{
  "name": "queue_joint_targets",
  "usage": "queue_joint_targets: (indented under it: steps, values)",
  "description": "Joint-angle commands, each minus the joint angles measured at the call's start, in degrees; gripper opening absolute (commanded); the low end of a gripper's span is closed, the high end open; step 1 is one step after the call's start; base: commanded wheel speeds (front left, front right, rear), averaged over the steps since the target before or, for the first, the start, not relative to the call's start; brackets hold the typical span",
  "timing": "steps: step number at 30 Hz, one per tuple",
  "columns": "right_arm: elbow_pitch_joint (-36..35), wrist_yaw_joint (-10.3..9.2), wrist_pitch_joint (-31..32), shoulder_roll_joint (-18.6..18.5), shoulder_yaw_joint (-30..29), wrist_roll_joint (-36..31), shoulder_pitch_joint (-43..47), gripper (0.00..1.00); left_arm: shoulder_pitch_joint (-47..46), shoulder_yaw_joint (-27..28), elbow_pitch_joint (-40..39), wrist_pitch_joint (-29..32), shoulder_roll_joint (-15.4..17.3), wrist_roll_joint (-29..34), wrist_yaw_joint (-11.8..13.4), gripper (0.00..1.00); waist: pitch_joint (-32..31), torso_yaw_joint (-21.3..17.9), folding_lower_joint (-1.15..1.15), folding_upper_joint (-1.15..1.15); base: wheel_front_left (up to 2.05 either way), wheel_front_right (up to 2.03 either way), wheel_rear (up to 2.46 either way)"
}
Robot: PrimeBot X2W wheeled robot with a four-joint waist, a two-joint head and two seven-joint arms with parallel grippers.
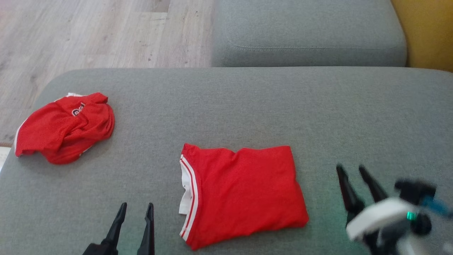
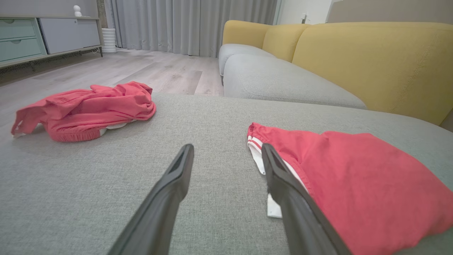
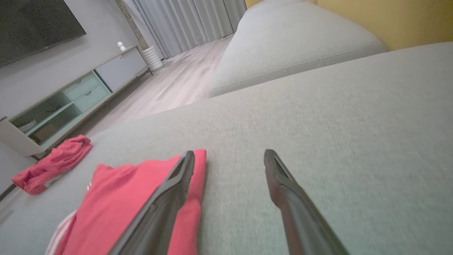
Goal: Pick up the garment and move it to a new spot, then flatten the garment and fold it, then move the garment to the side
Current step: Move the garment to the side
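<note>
Garment [image 1: 244, 191] in red, folded into a rough rectangle with white-striped trim along one side, is lying flat on the grey cushion [image 1: 247, 99], about mid-width and toward the cushion's near edge, with nothing gripping it. Left jaws are standing wide open and empty, hovering over the cushion's near edge left of its middle, the two dark left fingers [image 1: 116, 226] pointing toward the cushion's far edge. In the left wrist view one of those fingers is overlapping the garment's striped side, and I cannot tell whether it is touching. Right jaws are also standing wide open and holding nothing, hanging over the cushion's near right part. The right fingers [image 1: 348, 193] are showing apart from the garment in the head view, with the pale wrist behind them coming out blurred. In the right wrist view one finger is crossing the garment's plain edge and the other is lying over bare cushion fabric. Crumpled garment [image 1: 63, 127], also red with some white lettering, is sitting in a heap near the cushion's far left corner. Past the cushion's far edge a second grey seat [image 1: 308, 32] is sitting toward the right and wooden floor [image 1: 88, 32] is showing toward the left. Yellow backrest [image 1: 428, 32] is rising beyond the cushion's far right corner.
</note>
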Motion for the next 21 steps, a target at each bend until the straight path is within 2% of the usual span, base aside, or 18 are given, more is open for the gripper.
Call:
queue_joint_targets:
  steps: [1,6,10,15,17,20,21]
  values:
    - [-3.5,0.43,2.7,-2.1,1.3,2.3,-4.5,1.0,-1.0,2.0,-1.4,-0.5,-0.1,0.2,-0.3,1.0,0.1,0.2,0.0,0.0,0.0,0.0,0.0]
    - [-6.6,0.43,17.6,-4.3,3.3,9.0,-8.6,1.0,-1.2,1.8,-1.1,-0.5,-0.2,0.2,-0.3,1.0,0.5,1.4,0.0,0.0,0.0,0.0,0.0]
    - [-3.3,0.43,27.2,-3.1,4.6,10.3,-10.4,1.0,-1.8,1.4,-0.9,-0.5,-0.3,0.0,-0.4,1.0,1.3,2.8,0.0,0.0,0.0,0.0,0.0]
    - [4.0,0.43,32.0,-0.5,5.2,8.2,-13.1,1.0,-2.6,1.0,-0.6,-0.5,-0.3,-0.4,-0.5,1.0,2.1,4.3,0.0,0.0,0.0,0.0,0.0]
    - [8.9,0.43,33.5,1.0,4.8,6.9,-14.9,1.0,-2.8,0.8,-0.6,-0.5,-0.3,-0.5,-0.5,1.0,2.4,4.9,0.0,0.0,0.0,0.0,0.0]
    - [13.3,0.43,34.9,2.1,4.7,7.8,-16.8,1.0,-3.1,0.6,-0.5,-0.5,-0.3,-0.6,-0.5,1.0,2.8,5.2,0.0,0.0,0.0,0.0,0.0]
    - [14.4,0.43,34.6,2.3,4.6,7.6,-17.6,0.76,-3.2,0.5,-0.5,-0.5,-0.3,-0.6,-0.5,1.0,3.0,5.2,0.0,0.0,0.0,0.0,0.0]
